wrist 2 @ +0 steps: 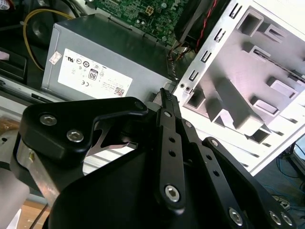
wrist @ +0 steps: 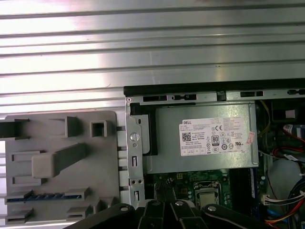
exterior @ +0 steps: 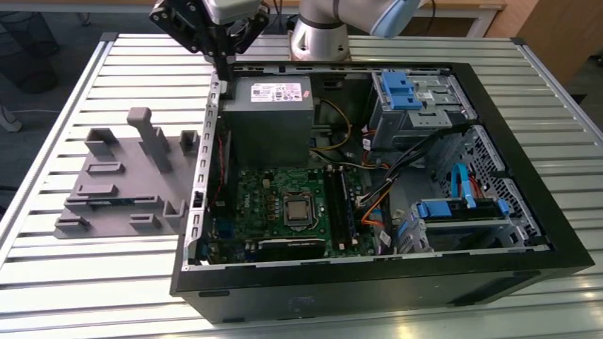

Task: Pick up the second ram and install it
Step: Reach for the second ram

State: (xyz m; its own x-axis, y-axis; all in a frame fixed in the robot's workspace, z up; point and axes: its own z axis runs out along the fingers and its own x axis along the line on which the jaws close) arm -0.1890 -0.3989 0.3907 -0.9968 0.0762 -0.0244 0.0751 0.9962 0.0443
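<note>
Clenched empty, the end effector (exterior: 226, 75) hangs above the computer case's (exterior: 377, 279) wall; the second ram (wrist: 45, 196) lies in the grey holder block (wrist: 102, 164) beside that case.

Raised gripper (exterior: 226, 76) pointing down, fingers (wrist 2: 170, 143) pressed together, empty.

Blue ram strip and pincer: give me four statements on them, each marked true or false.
1. The thin blue circuit-board strip lies in the grey plastic holder block. True.
2. The black pincer grips the strip. False: it holds nothing, near the grey metal power supply.
3. The holder block stands inside the black computer case. False: it stands on the slatted metal table, outside the case.
4. The green motherboard lies inside the case. True.
</note>
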